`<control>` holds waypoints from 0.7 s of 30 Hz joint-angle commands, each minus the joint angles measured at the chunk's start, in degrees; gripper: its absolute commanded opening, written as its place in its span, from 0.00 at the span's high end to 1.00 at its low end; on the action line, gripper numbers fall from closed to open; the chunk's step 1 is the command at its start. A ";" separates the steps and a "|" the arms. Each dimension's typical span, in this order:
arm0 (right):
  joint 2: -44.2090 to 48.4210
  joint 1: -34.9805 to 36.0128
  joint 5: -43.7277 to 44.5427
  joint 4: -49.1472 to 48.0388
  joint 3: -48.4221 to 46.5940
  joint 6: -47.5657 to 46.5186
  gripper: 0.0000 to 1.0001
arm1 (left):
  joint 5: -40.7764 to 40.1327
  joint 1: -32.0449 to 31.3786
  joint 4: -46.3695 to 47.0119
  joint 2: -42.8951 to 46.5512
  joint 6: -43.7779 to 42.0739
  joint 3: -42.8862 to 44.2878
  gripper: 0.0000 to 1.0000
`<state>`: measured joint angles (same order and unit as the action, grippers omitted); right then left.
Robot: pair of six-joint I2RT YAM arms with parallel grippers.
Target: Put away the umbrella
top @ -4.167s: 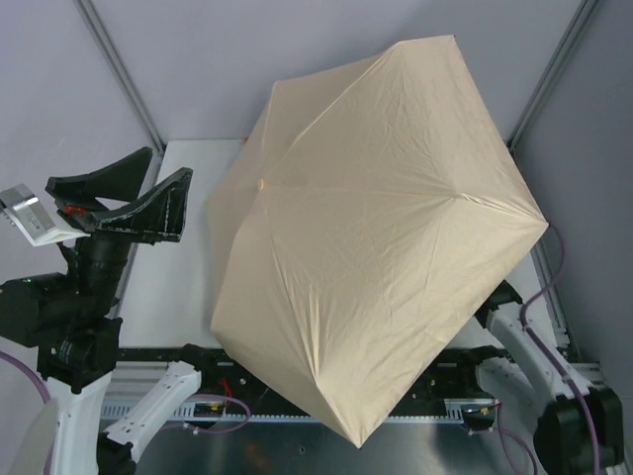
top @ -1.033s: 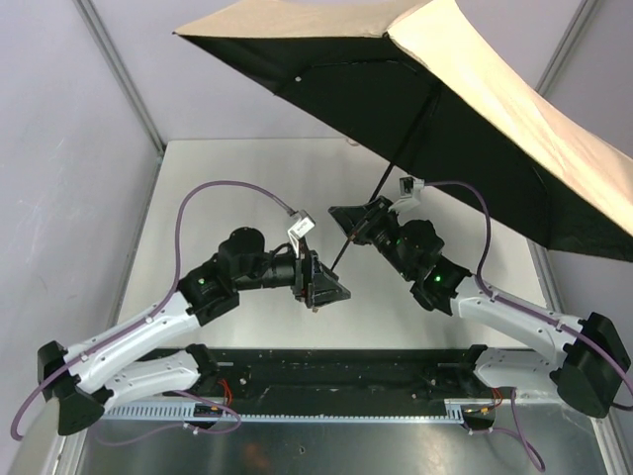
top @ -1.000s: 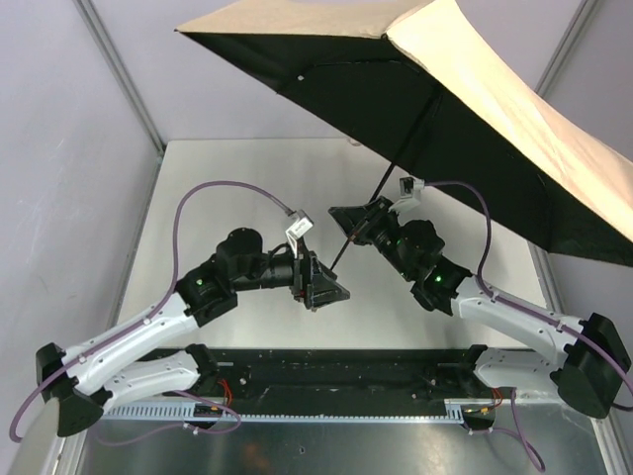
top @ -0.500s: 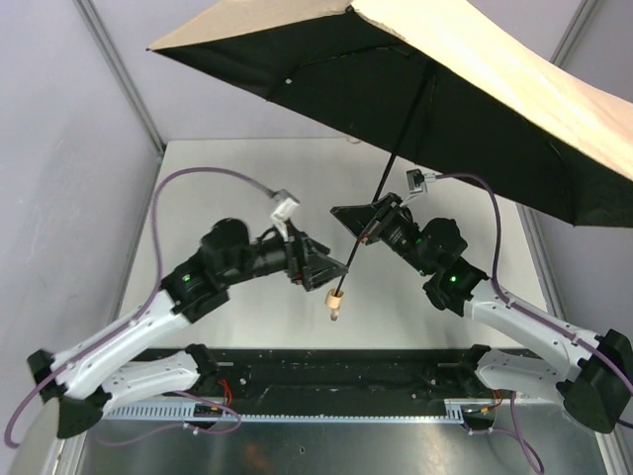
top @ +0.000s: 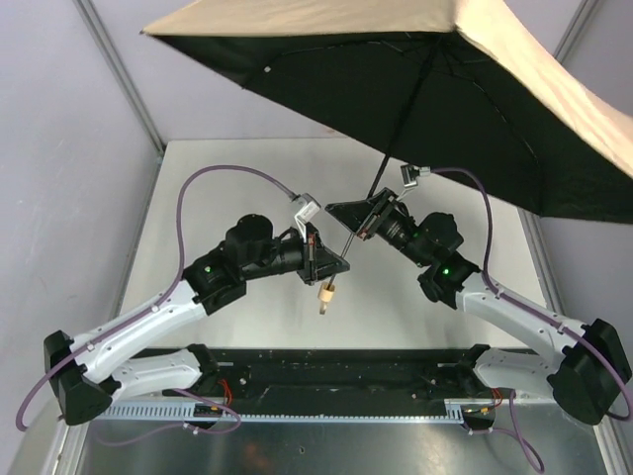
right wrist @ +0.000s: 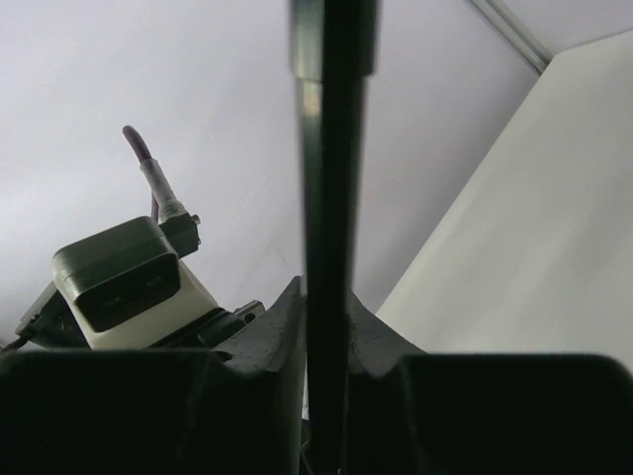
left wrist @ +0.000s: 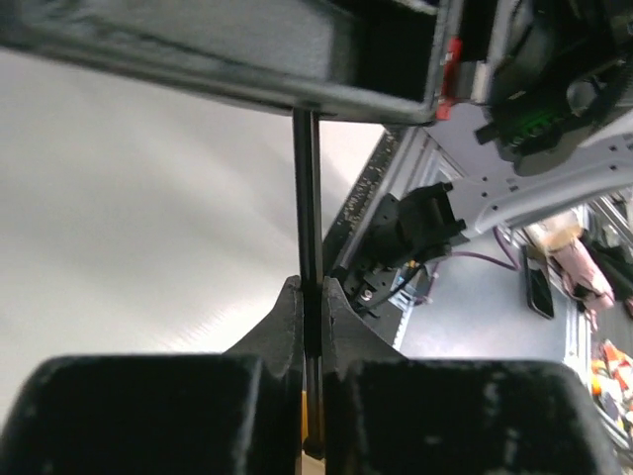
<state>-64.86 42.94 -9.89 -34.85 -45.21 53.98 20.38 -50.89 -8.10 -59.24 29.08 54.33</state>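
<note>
the umbrella [top: 435, 109] is open and held up in the air over the table [top: 247, 178], its canopy [top: 534, 69] tilted high at the back and right, its thin black shaft [top: 401, 129] slanting down toward the middle and ending in the small tan handle [top: 324, 293], which hangs free above the tabletop. the right gripper [top: 358, 223] pinches the shaft partway up, its fingers [right wrist: 282, 327] pressed onto the black rod on both sides, which seems to be what carries the weight and sets the tilt. the left gripper [top: 334, 265] sits just below it, near the handle, with its fingers [left wrist: 287, 317] squeezed together on the same rod, likely as a second hold so that the shaft can be pushed short or the runner worked. the two grippers are close together on the shaft, so there is little room for sliding either one along it. the canopy runs out of the top view at the top and right and hangs near the walls [top: 69, 148], so swinging it sideways looks risky, while the tabletop under the arms gives open room to come down.
</note>
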 commanded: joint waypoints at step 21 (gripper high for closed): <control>-4.57 -4.12 20.73 15.47 -11.65 4.19 0.57 | -38.07 -13.42 1.31 10.85 -11.26 -3.20 1.00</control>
<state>-66.87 39.79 7.94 -15.11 -54.59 56.25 -11.86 -61.76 -12.99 -50.26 21.04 51.22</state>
